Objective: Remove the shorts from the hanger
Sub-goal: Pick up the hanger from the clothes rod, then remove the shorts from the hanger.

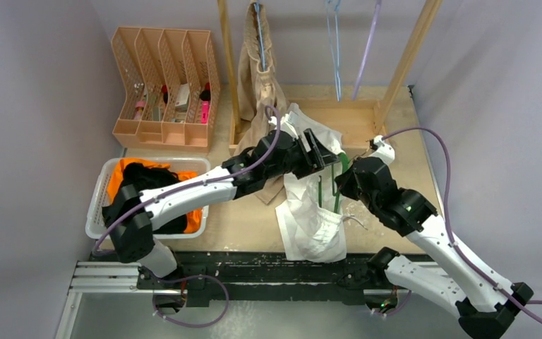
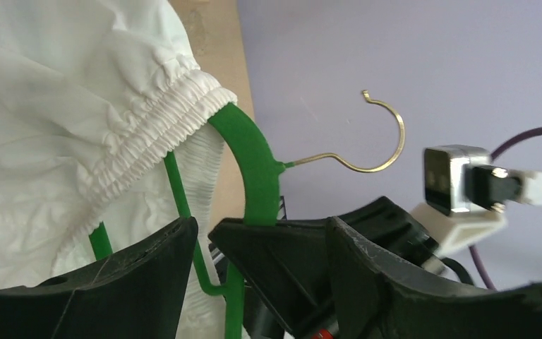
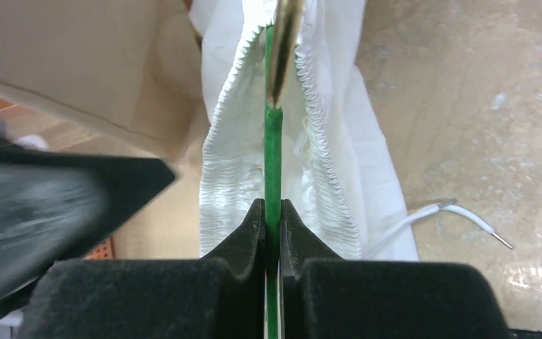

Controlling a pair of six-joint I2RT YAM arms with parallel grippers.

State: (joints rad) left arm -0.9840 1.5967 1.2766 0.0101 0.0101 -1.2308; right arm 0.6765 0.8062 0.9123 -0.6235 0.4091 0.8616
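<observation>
White shorts (image 1: 315, 224) are draping from a green hanger (image 1: 337, 189) down onto the table (image 1: 243, 220). Their legs are lying crumpled near the front edge between the two arm bases, and a drawstring (image 3: 459, 214) is trailing on the table beside them. The elastic waistband is bunching over the hanger's shoulder.

The right arm is rising from the near right, elbow bent, and reaching inward. The right gripper (image 3: 273, 209) is pinching the hanger's green stem just below the wire hook (image 2: 381, 141), with its fingers pressed tight against it.

The left arm is stretching from the near left across the table, passing over a white basket (image 1: 99, 201). The left gripper (image 2: 261, 227) is standing spread, its fingers on either side of the hanger and the right gripper's tip, gripping nothing.

The basket, on the left of the table, is holding orange shorts (image 1: 118, 178) and black shorts (image 1: 148, 176) bundled together.

Farther back, beige shorts (image 1: 260, 85) are hanging on the wooden rack (image 1: 310, 113), beside a blue hanger (image 1: 335, 49) and a purple hanger (image 1: 368, 42). At the far left, a peach file organizer (image 1: 162, 78) is holding small items in its slots.
</observation>
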